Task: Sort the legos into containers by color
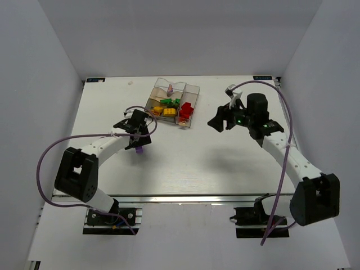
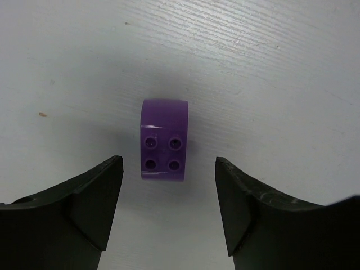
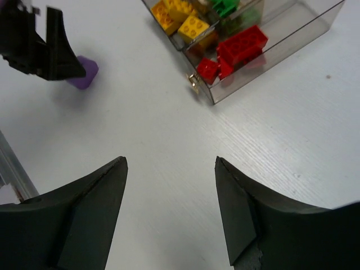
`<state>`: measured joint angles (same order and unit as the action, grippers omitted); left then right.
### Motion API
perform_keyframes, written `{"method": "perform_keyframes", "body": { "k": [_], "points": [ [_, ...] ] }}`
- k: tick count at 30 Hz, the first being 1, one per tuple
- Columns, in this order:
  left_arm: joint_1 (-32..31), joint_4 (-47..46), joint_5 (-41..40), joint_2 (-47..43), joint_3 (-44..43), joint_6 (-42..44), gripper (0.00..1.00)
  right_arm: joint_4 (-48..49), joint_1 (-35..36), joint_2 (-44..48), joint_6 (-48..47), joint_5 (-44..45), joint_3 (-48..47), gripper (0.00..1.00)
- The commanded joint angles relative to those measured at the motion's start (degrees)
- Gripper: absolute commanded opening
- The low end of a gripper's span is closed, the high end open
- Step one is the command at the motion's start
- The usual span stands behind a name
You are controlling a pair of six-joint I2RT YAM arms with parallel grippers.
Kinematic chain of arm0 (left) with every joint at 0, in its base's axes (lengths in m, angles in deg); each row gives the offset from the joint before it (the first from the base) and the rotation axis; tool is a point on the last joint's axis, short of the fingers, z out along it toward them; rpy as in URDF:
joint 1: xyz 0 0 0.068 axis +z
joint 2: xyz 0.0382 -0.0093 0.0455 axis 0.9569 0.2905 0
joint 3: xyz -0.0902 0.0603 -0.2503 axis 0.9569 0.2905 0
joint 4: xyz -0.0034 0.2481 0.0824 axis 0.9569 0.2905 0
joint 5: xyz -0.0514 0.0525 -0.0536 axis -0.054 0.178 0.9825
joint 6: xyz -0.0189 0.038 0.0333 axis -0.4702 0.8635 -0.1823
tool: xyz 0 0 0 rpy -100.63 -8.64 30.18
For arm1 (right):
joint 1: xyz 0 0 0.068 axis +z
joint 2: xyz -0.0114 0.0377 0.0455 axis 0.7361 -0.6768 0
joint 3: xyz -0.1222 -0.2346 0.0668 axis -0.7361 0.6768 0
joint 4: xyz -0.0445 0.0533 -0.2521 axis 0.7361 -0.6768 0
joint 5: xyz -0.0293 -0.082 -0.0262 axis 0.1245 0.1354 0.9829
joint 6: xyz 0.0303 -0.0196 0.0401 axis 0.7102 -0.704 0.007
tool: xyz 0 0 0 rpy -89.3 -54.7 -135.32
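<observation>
A purple brick lies on the white table, studs facing my left wrist camera, just beyond the tips of my open left gripper and apart from both fingers. From above the brick peeks out by the left gripper. The clear divided box holds red bricks, yellow bricks, green bricks and a light purple one. My right gripper is open and empty, right of the box; its view shows only bare table between the fingers.
The right wrist view shows the box wall with red bricks and yellow bricks, a small metal latch, and the left gripper over the purple brick. White walls enclose the table.
</observation>
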<state>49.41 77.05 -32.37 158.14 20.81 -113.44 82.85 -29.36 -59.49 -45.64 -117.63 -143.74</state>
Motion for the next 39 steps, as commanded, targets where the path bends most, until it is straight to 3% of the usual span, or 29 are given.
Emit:
{"method": "perform_keyframes", "body": {
  "k": [1, 9, 14, 17, 21, 22, 23, 25, 27, 28, 31, 33, 39],
  "points": [
    [0.76, -1.33, 4.62, 1.91, -0.47, -1.11, 0.76, 7.62, -1.61, 6.99, 0.98, -1.90, 1.15, 0.69],
    [1.29, -0.19, 3.48, 6.49, -1.53, -2.61, 0.61, 7.74, -5.38, 7.88, 1.59, -4.72, 2.66, 0.68],
    [0.77, -0.01, 1.99, 4.48, -3.98, -1.73, 0.10, 8.09, -6.44, 8.14, 1.59, -6.38, 3.27, 0.65],
    [0.15, -1.85, 2.16, 2.46, -7.23, 2.48, 0.00, 8.35, -7.41, 8.23, 1.59, -7.00, 3.53, 0.63],
    [1.11, -11.94, 13.73, 3.31, -14.43, 13.61, 0.00, 9.23, -7.85, 8.06, 0.72, -6.57, 4.32, 0.58],
    [1.12, -17.36, 19.68, 4.46, -15.84, 14.52, 0.00, 9.40, -8.11, 8.06, 0.72, -6.04, 4.76, 0.57],
    [1.12, -18.98, 20.70, 6.03, -17.60, 14.88, 0.00, 9.49, -8.37, 7.88, 0.19, -5.95, 4.85, 0.56],
    [1.12, -22.23, 23.93, 12.68, -25.76, 16.81, 0.00, 9.49, -8.81, 7.79, 0.01, -5.42, 4.94, 0.55],
    [1.64, -19.81, 23.79, 18.94, -34.27, 14.98, 0.00, 9.41, -9.25, 7.71, 0.01, -4.98, 5.03, 0.54],
    [1.64, -18.39, 21.87, 25.84, -43.97, 14.01, 0.00, 9.41, -9.34, 7.88, 0.01, -4.89, 5.12, 0.55],
    [1.64, -13.39, 16.77, 35.73, -62.18, 5.77, 0.00, 9.58, -10.04, 8.14, 0.01, -4.72, 5.20, 0.54],
    [1.64, -13.62, 13.33, 42.68, -67.52, -2.81, 0.00, 9.67, -10.39, 8.41, 0.01, -4.63, 5.38, 0.53],
    [2.26, -28.62, 9.64, 43.58, -59.99, -29.45, 0.00, 9.49, -11.28, 8.41, 0.01, -4.81, 5.38, 0.51]
  ]
}}
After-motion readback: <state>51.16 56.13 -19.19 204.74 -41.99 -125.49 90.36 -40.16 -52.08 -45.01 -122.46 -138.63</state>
